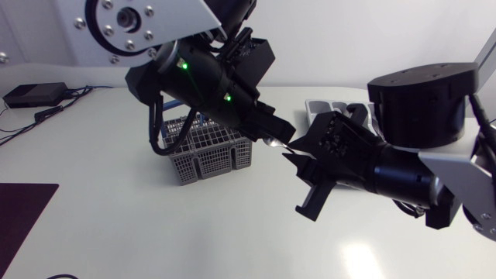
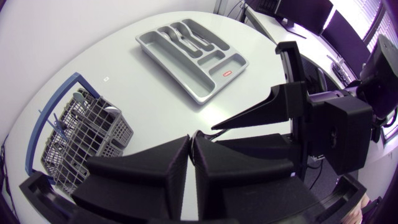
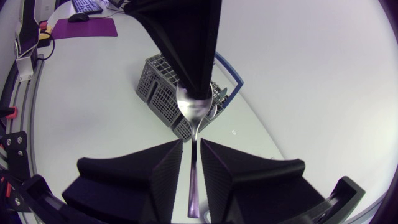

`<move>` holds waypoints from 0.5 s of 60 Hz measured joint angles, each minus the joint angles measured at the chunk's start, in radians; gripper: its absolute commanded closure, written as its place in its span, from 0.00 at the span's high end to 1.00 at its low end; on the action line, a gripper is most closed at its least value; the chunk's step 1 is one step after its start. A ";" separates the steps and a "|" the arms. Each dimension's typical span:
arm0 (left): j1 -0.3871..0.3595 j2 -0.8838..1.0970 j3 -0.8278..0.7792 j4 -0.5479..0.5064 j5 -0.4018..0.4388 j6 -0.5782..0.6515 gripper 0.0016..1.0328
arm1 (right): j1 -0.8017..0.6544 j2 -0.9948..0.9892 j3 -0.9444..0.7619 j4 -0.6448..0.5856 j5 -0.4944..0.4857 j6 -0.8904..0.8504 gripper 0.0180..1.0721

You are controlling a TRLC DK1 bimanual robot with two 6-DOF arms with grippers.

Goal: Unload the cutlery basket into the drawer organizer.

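Note:
A silver spoon [image 3: 194, 109] hangs in mid-air between my two grippers, to the right of the grey mesh cutlery basket [image 1: 205, 151]. My left gripper [image 2: 189, 155] is shut on the spoon's bowl, seen in the right wrist view as a black wedge [image 3: 193, 62] over it. The handle runs down between the fingers of my right gripper [image 3: 191, 149], which flank it closely with thin slivers of gap on both sides. In the head view only a glint of the spoon [image 1: 277, 143] shows where my left gripper [image 1: 267, 128] meets my right gripper [image 1: 294, 153]. The grey drawer organizer [image 2: 193, 74] lies beyond them.
Some cutlery [image 3: 216, 93] stands in the basket [image 3: 161, 93], which has a blue handle. Several pieces lie in the organizer's [image 1: 319, 107] far compartments. A black box with cables [image 1: 35, 94] sits at the back left, a dark mat [image 1: 23, 209] at the left edge.

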 measured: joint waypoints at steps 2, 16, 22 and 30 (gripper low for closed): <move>-0.002 0.000 0.000 0.000 0.000 0.000 0.11 | 0.000 0.003 0.000 0.004 0.000 0.000 0.13; -0.006 0.000 0.000 -0.005 0.003 0.000 0.12 | 0.000 0.008 0.000 0.013 0.000 0.000 0.06; -0.005 0.000 0.000 -0.008 0.003 0.000 0.18 | 0.005 0.008 0.000 0.011 0.000 0.000 0.06; 0.019 0.000 0.009 -0.019 0.015 -0.013 0.64 | 0.010 0.007 0.000 0.002 -0.002 0.000 0.06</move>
